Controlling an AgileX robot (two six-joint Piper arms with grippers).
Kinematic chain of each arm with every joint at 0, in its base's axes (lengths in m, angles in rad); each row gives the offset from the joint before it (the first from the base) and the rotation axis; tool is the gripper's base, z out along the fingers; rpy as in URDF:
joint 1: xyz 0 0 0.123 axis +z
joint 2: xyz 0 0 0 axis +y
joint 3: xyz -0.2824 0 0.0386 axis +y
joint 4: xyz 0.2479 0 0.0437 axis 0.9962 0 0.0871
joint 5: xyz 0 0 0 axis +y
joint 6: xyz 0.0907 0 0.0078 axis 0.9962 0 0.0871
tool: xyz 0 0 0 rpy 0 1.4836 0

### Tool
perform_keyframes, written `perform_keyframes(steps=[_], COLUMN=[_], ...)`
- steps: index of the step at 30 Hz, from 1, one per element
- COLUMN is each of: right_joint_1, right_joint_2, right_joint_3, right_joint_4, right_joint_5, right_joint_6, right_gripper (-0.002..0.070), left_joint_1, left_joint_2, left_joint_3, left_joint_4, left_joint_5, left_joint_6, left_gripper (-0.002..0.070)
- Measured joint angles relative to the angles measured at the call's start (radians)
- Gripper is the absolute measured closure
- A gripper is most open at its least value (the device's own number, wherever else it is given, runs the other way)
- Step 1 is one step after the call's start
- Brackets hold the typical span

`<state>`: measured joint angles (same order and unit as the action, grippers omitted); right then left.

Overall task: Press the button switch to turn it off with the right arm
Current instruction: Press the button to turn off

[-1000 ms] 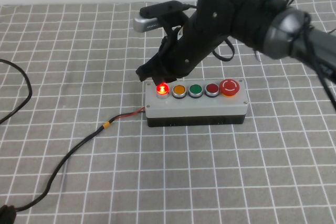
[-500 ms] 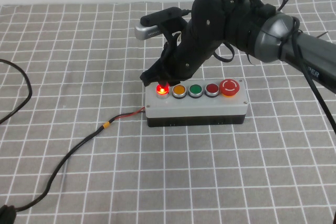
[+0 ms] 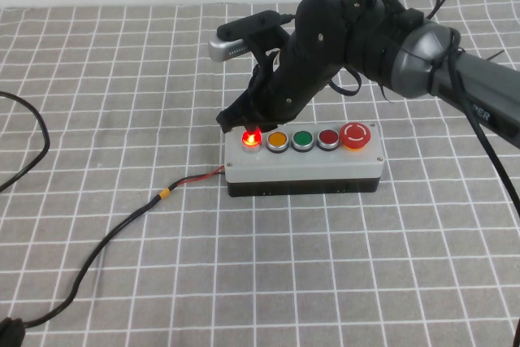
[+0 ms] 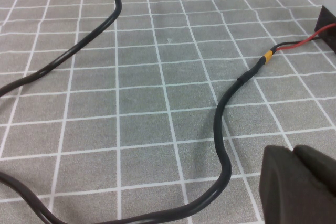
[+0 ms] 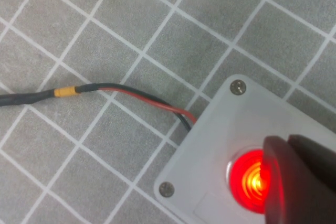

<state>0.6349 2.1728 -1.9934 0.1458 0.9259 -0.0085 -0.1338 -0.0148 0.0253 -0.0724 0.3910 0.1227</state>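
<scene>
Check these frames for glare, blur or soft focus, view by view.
High view: even light, sharp; the button switch glows without washing out, the right hand at it. Right wrist view: the switch's glow tints the blurred right hand. Left wrist view: the left hand is out of focus over the cloth.

Even, soft light across the cloth, shadows faint; the button switch (image 3: 252,137) glows red, tinting the blurred right gripper (image 5: 299,182).

One grey box (image 3: 302,170), five buttons, one black cable (image 3: 106,241), two grippers.
</scene>
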Motion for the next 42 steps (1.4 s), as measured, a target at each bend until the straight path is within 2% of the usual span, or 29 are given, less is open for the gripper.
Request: perform_keyframes(steps=[42], right_joint_1=[0.000], right_joint_2=[0.030], right_joint_3=[-0.028], right_joint_4=[-0.001], right_joint_5=[0.062], right_joint_6=[0.009], right_gripper=[0.0692], left_joint_1=[0.000], left_joint_2=[0.000], left_joint_3=[0.000], left_joint_4=[0.000], left_joint_5=[0.000], left_joint_6=[0.000], left_gripper=[0.0678])
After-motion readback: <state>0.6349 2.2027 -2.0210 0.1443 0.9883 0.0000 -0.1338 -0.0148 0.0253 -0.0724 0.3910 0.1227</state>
